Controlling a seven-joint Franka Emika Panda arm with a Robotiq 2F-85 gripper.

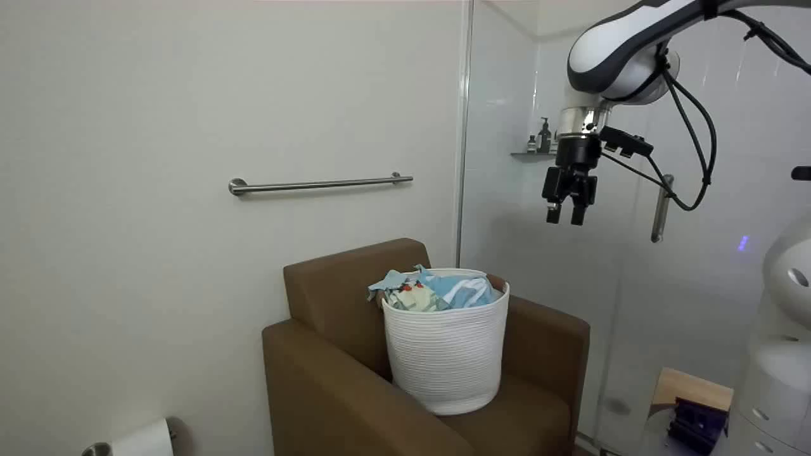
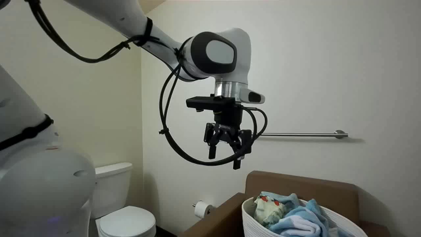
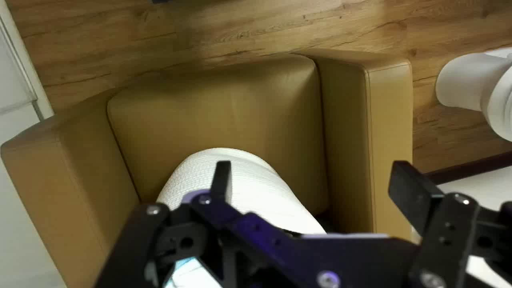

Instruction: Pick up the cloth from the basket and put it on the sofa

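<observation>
In an exterior view, the camera faces the sofa from slightly above, robot arm at right; in an exterior view, it looks past the arm, near left, toward the far wall. Both exterior views share the basket and towel bar. The wrist view peers down past the gripper at the sofa.

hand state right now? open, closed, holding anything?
Hand: open, holding nothing.

cream-green cloth with red spots, white basket, brown sofa
</observation>
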